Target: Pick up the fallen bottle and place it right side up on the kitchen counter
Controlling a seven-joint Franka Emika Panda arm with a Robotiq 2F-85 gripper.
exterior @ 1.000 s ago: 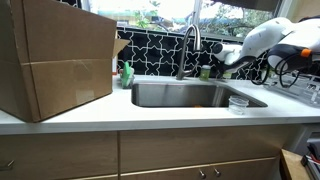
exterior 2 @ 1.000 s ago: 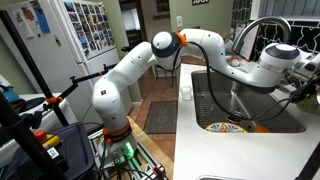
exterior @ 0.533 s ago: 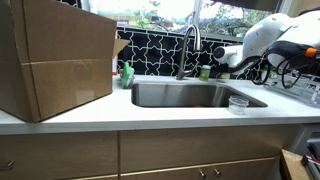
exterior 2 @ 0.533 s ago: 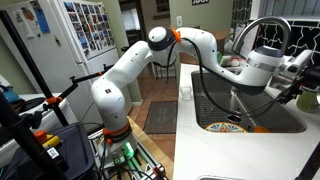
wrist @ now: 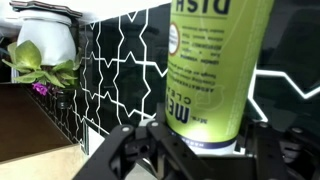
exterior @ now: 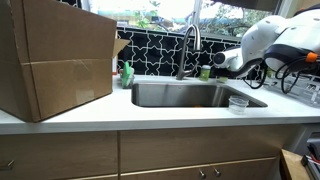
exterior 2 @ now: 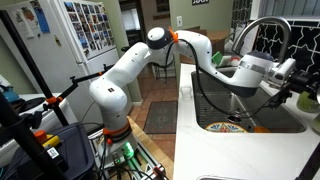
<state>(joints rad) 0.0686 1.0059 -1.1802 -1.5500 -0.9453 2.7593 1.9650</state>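
The yellow-green bottle (wrist: 215,60) fills the middle of the wrist view, upside down in the picture with its label facing me. My gripper (wrist: 200,138) is shut on its upper part, one finger on each side. In an exterior view the gripper (exterior 2: 226,64) holds the bottle (exterior 2: 218,60) above the far side of the sink (exterior 2: 245,115). In an exterior view the gripper (exterior: 220,62) is near the faucet (exterior: 188,45), above the white kitchen counter (exterior: 150,115); the bottle is hard to make out there.
A big cardboard box (exterior: 55,55) stands on the counter. A green soap bottle (exterior: 127,75) stands behind the sink (exterior: 185,95). A clear cup (exterior: 238,102) sits at the sink's edge. A potted plant (wrist: 45,40) stands by the tiled wall.
The arm has carried the bottle sideways along the back of the sink, towards the faucet. The gripper has stayed shut on it.
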